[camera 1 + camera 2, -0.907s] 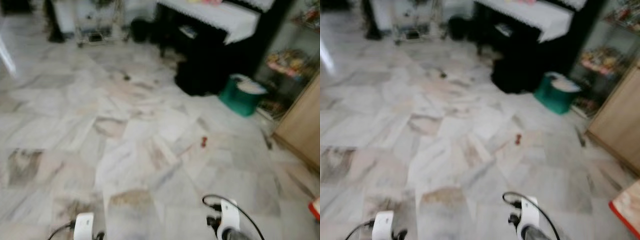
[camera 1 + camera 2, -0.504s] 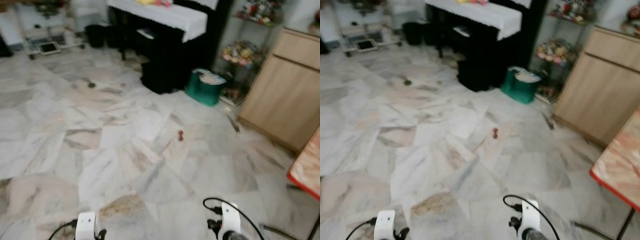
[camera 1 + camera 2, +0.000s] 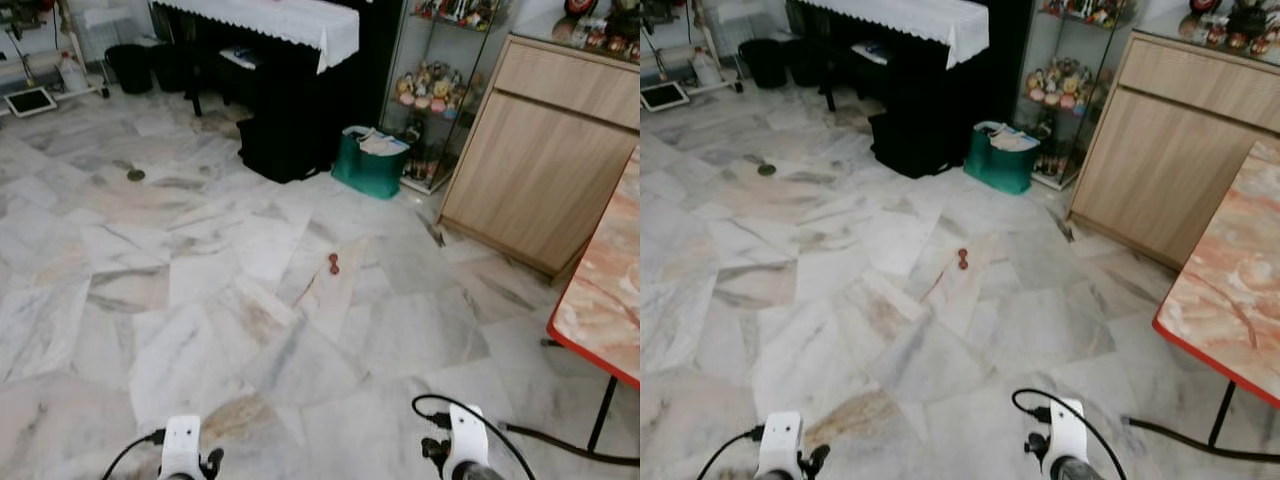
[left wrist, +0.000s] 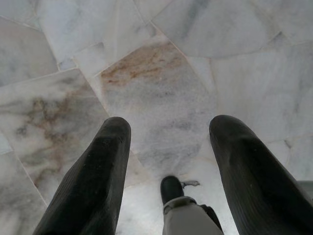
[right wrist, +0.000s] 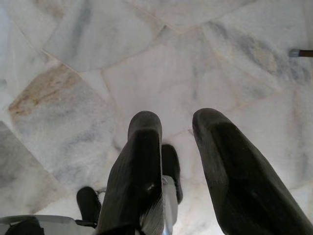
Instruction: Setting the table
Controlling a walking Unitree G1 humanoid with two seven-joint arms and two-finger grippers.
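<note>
Standing at the right edge of the head views, the table [image 3: 1230, 290] shows one corner only: marbled pink-orange top w/ a red rim, a thin dark leg [image 3: 1219, 412] under it going down to the marble floor [image 3: 200, 260]. Nothing can be made out on the visible part of the top. The table's own black foot [image 3: 570, 447] lies on the floor by that leg.

Both arms hang low at the bottom edge of the head views, well apart from the table. Left gripper [image 4: 168, 142]: two black fingers spread wide, nothing btwn them, marble tiles below; the robot's own foot [image 4: 188, 218] shows under it. Right gripper [image 5: 177, 128]: fingers parted by a narrower gap, also empty, pointing down at floor tiles.

Past the table, along the far right wall, a light wood cabinet [image 3: 545, 160] stands w/ small ornaments on its top. Beside it, a glass display shelf [image 3: 435, 90] full of figurines. A green bag [image 3: 368, 162] sits on the floor in front of the shelf, just beside a black piano [image 3: 290, 90] covered by a white lace-edged cloth [image 3: 275, 18]. Mid-floor lies a small red object [image 3: 333, 264], too small to ID. Far left corner: a dark bin [image 3: 130, 65] and a white tablet-like item [image 3: 30, 100] on the floor.
</note>
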